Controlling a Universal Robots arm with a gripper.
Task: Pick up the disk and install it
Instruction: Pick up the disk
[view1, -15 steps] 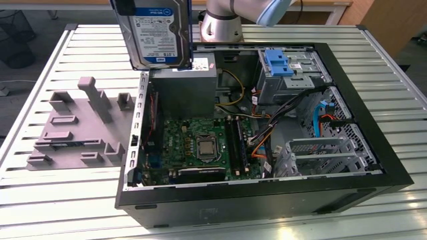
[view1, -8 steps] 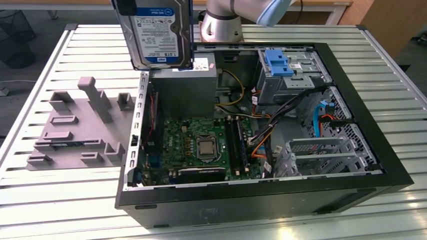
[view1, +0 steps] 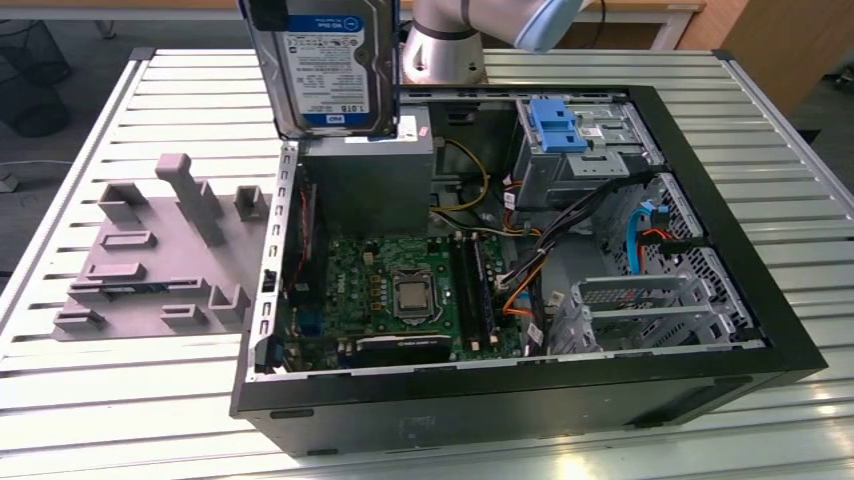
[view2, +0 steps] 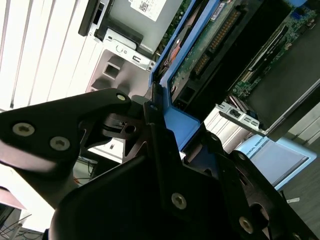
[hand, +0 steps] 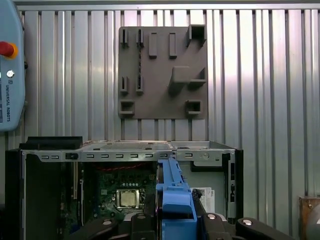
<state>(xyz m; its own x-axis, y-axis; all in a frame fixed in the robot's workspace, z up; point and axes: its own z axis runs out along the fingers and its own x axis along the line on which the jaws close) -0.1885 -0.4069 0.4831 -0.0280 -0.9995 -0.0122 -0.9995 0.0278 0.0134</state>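
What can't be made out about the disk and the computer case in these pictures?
1. Exterior view: the disk is cut off at its upper end by the picture's top edge, so the grasp on it is out of frame.
2. First wrist view: the disk is edge-on, so its blue carrier hides the label, and the gripper covers its near end.
3. Exterior view: the inside of the drive cage is hidden by a blue bracket and cables.

My black tool (hand: 175, 222); disk (view1: 327, 70), silver with white-and-blue label and blue carrier; green motherboard (view1: 360, 270) inside black computer case (view1: 534, 410); grey fixture plate (view1: 147, 260); silver ribbed desk (view1: 120, 400).
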